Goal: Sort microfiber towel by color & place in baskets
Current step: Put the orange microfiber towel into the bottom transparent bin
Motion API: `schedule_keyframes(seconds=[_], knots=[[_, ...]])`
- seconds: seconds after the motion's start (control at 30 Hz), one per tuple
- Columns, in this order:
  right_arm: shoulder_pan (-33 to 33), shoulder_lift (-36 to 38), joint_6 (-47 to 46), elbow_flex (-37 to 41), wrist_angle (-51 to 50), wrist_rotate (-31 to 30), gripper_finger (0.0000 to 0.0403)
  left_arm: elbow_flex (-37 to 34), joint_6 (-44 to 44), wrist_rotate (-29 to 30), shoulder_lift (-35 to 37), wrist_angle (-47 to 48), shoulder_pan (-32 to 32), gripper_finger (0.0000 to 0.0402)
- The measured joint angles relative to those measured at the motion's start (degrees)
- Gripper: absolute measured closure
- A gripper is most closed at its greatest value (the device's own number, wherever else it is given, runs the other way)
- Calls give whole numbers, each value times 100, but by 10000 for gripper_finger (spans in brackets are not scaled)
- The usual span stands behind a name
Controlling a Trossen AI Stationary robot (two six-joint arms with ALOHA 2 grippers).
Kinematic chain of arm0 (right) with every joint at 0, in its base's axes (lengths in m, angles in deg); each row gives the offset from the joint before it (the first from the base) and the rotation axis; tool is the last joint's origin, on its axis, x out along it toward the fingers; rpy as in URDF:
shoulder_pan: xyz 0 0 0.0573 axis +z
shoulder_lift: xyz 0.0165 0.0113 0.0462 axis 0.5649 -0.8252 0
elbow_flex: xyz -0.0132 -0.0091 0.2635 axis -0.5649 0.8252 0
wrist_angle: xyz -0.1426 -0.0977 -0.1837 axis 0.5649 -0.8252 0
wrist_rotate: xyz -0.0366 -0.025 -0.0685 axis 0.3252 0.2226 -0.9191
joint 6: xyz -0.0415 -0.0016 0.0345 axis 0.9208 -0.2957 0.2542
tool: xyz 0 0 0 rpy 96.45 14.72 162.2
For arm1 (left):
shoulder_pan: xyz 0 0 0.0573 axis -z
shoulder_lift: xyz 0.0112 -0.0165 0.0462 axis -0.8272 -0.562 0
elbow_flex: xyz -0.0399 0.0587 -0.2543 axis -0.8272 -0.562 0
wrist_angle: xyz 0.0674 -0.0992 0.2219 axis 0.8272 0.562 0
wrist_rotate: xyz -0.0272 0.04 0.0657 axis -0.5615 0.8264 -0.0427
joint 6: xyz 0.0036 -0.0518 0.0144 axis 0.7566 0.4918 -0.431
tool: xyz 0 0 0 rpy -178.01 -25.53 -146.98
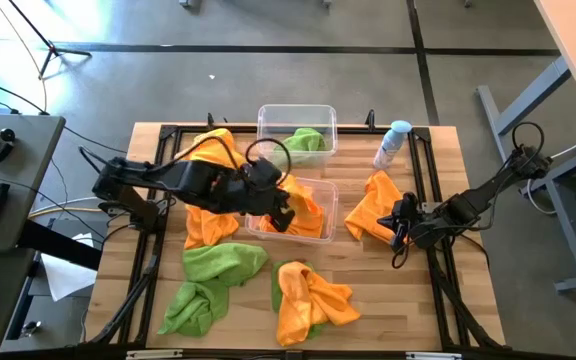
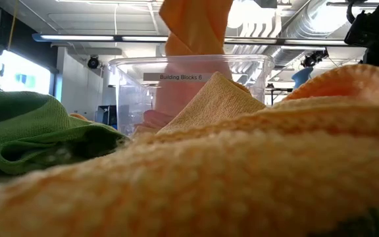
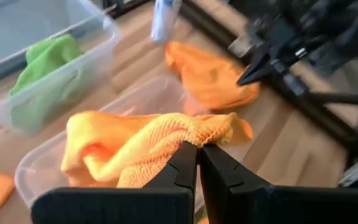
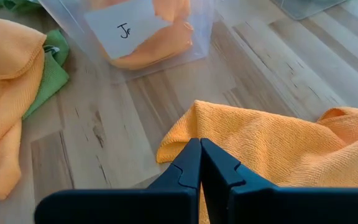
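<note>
Left gripper (image 3: 197,152) pinches 1 orange towel (image 3: 142,146) above the near basket (image 1: 330,200). Right gripper (image 4: 200,152), pressed together, hovers above another orange towel (image 4: 278,152) right of that basket.

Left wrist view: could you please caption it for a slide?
Left gripper, shut on an orange towel, holds it over the near basket.

Your left tool (image 1: 280,212) reaches in toward centre, fingers pressed together. Your right tool (image 1: 400,232) sits low at the right side, fingers likewise together.
</note>
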Motion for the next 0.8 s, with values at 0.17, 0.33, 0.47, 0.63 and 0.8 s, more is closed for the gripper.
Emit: schedule_keyframes(seconds=[0.17, 0.33, 0.47, 0.63, 0.8], knots=[[0, 2, 0, 1, 0, 17, 402, 0, 436, -327, -339, 531, -261, 401], [0, 0, -4, 0, 2, 19, 402, 0, 773, -672, -765, 750, -547, 401], [0, 0, -13, 0, 4, 45, 402, 0, 1118, -933, -1140, 726, -746, 401], [0, 0, -48, 0, 7, 83, 402, 0, 1645, -1582, -1600, 732, -884, 401], [0, 0, -47, 1, 7, 83, 402, 0, 2132, -1984, -2043, 737, -882, 401]])
